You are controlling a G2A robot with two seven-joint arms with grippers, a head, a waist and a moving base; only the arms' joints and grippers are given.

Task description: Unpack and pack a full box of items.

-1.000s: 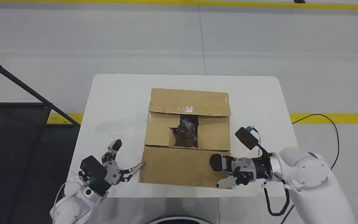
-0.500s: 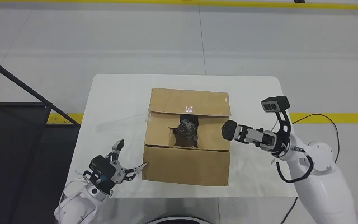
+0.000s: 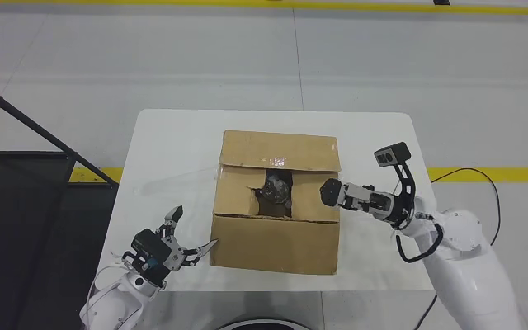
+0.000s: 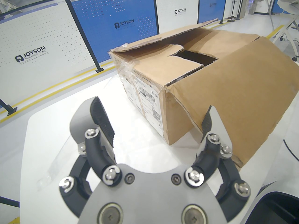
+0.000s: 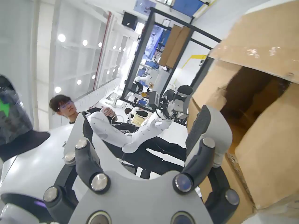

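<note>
Box [image 3: 276,243] centred on table [image 3: 165,148], flaps [image 3: 279,150] half-folded, dark item [image 3: 276,188] showing in the gap. Card looks stiff but torn at edges; flaps probably light, best pinched at a free edge. Left gripper [image 4: 154,115] wide open, empty, at the near-left corner; right gripper [image 5: 143,122] likewise open and empty, beside the right flap by the gap.

Sheathed in glossy white shells along left arm [image 3: 111,299] and right arm [image 3: 459,238], black at the wrist joints. Fitted at left end effector [image 4: 154,108] and right end effector [image 5: 142,115] with brushed silver plates, black linkages, round silver screws and ribbed black pads [image 4: 102,120] on pale grey fingers. Trailed by a thin black cable [image 3: 470,170]; topped near the right wrist by a small black camera [image 3: 391,154] on a bracket.
</note>
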